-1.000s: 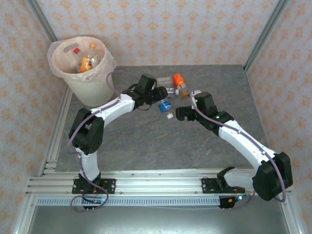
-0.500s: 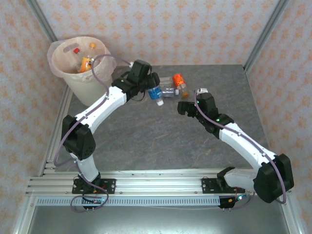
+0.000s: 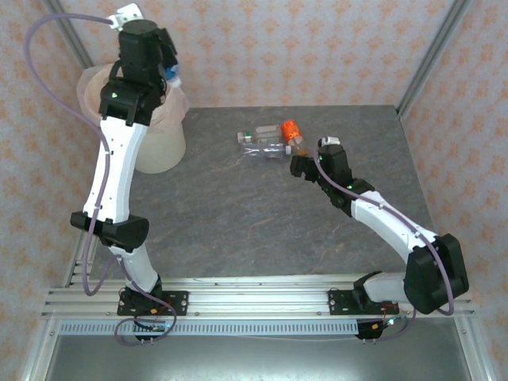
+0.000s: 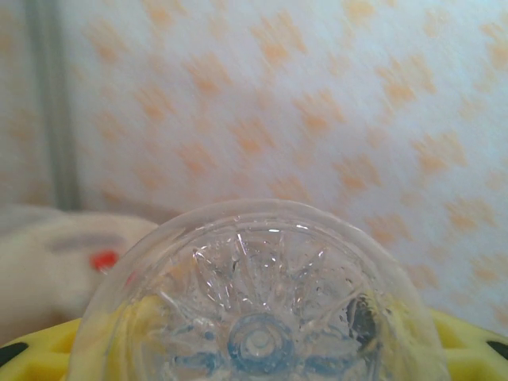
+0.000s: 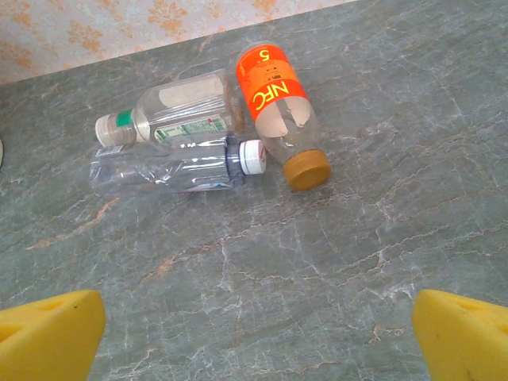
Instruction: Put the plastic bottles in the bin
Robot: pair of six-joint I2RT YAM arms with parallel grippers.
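We are looking at the grey stone table (image 3: 238,230) first, and nothing about it is changing. At its far left corner the big cream bin (image 3: 163,147) is standing in the same spot as before, with its pinkish bag (image 3: 179,101) folded over the rim.

The left arm (image 3: 115,159) is the big change. A second ago it was bending low over the table, next to the pile of bottles. Now it is reaching up tall, high over the bin, and it is hiding the inside of the bin from us.

The right arm (image 3: 381,222) is lying low over the table. It is closer to the bottles than it was a second ago.

The left gripper (image 3: 165,67) is squeezing the blue-label bottle (image 3: 171,75) up above the bin. In the left wrist view we are seeing the bottle's round clear bottom (image 4: 258,317) between the yellow fingers (image 4: 24,345).

The right gripper (image 3: 305,163) is wide open and holding nothing. Its yellow fingers (image 5: 48,333) are standing far apart, just short of the bottles.

Three bottles are lying on the table where they were before. The orange-label bottle (image 5: 274,99) is touching the green-label bottle (image 5: 178,115). The clear bottle (image 5: 171,167) is lying just in front of the green-label one.
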